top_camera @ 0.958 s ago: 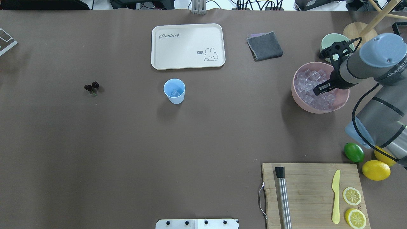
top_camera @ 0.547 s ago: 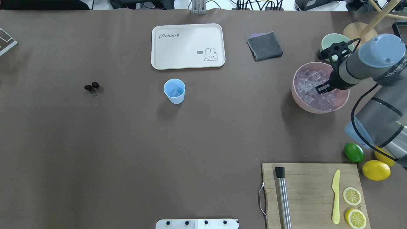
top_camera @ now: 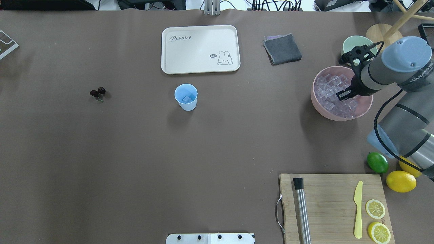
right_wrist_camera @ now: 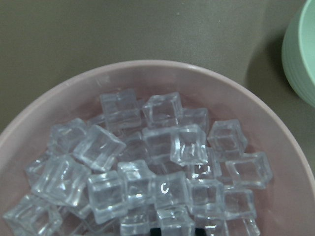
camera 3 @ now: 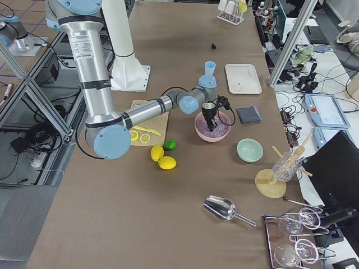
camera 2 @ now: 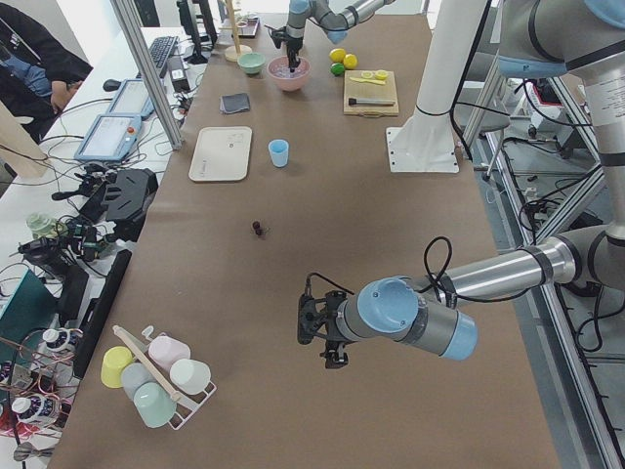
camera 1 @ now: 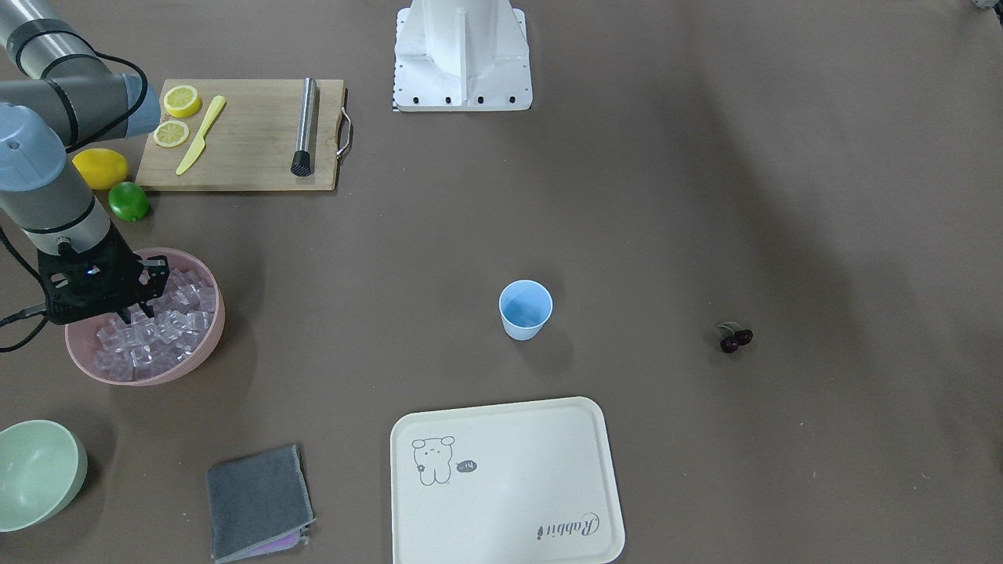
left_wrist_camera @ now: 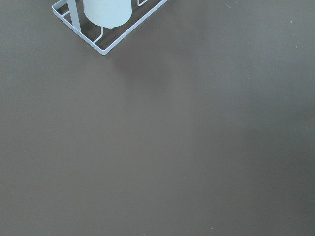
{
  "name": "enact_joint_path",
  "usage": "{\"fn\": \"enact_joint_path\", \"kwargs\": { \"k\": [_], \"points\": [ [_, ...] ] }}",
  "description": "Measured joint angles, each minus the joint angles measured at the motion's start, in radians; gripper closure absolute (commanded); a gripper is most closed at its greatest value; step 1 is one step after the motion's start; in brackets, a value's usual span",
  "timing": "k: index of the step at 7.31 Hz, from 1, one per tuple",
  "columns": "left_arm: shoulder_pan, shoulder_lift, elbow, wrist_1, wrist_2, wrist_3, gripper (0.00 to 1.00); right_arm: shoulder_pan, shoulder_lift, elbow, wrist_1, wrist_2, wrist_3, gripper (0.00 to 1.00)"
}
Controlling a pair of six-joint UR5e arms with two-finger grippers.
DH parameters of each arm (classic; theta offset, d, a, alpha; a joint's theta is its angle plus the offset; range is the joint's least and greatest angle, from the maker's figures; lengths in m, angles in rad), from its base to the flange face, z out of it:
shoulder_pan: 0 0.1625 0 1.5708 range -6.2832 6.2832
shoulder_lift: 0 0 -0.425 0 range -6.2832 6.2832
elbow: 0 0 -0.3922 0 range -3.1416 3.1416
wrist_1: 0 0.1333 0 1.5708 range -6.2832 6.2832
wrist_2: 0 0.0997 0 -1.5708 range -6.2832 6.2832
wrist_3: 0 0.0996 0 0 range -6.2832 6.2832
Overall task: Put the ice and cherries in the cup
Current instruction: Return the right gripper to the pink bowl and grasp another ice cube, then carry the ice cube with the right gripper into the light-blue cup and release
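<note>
Down in the pink bowl (top_camera: 314, 100), my right pincer (top_camera: 343, 95) sits among the ice (right_wrist_camera: 162, 147); I cannot tell whether it grips a cube. I should pinch one squarely, lift straight, then carry it to the cup (top_camera: 185, 97), well apart.

- Cream tray (top_camera: 200, 49) w/ rabbit print: upper centre, overhead view.
- Grey cloth (top_camera: 282, 49): right of tray.
- Pink bowl (top_camera: 321, 111), pale green bowl (top_camera: 349, 44): upper right.
- Wood board (top_camera: 330, 206): lower right; metal rod (top_camera: 302, 210), yellow knife (top_camera: 358, 210), 2 lemon slices (top_camera: 375, 209) on it.
- Lime (top_camera: 377, 162), whole lemons (top_camera: 401, 181): right edge, above board.
</note>
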Motion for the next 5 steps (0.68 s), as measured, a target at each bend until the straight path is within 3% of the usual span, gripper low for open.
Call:
{"fn": "enact_joint_path", "kwargs": {
  "k": [2, 4, 5],
  "points": [
    [-0.001, 0.0, 0.001, 0.0, 0.0, -0.001, 0.02, 0.046, 0.033, 0.02, -0.02, 0.085, 0.001, 0.8],
    [-0.001, 0.0, 0.001, 0.0, 0.0, -0.002, 0.02, 0.093, 0.169, 0.052, -0.15, 0.201, 0.064, 0.81],
    [-0.001, 0.0, 0.0, 0.001, 0.0, -0.003, 0.02, 0.062, 0.259, 0.06, -0.217, 0.205, 0.166, 0.82]
  ]
}}
